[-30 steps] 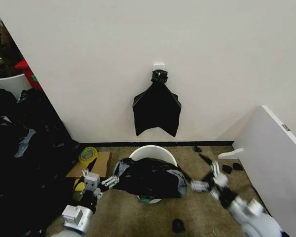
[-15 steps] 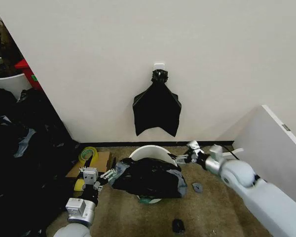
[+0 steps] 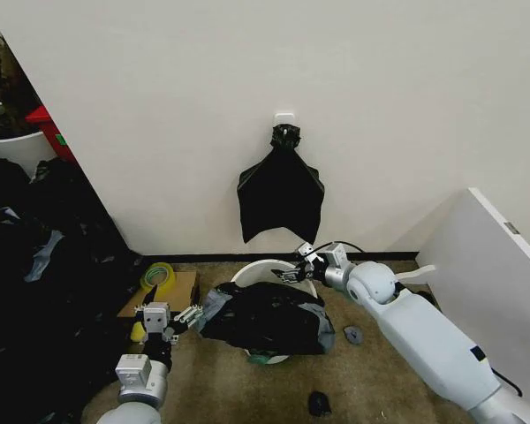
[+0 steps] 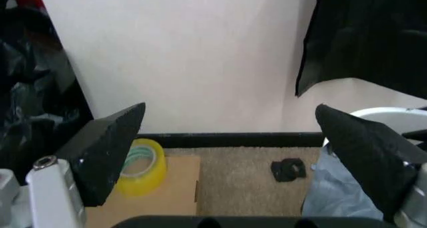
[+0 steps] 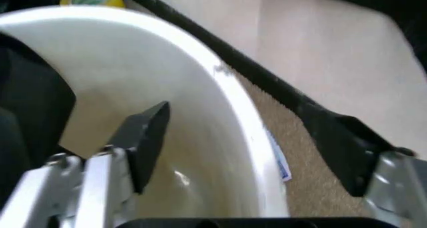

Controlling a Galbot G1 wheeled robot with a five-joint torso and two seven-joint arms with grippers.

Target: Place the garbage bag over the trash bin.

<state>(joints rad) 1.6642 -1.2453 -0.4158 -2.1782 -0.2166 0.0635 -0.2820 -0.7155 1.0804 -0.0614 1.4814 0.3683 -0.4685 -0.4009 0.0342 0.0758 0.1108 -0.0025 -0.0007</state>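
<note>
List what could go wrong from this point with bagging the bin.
1. The right gripper, open, straddles the trash bin at its far rim; closing or pulling there could tip the bin.
2. The garbage bag lies bunched over the near rim, not spread, so it may slide off onto the floor.
3. The left gripper is open beside the bag, holding nothing, so that edge is unsecured.

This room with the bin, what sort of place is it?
Probably a cluttered test or storage corner: carpet, a bare wall, a trash bin half-draped by a garbage bag, heaped black plastic, and tape on cardboard.
</note>
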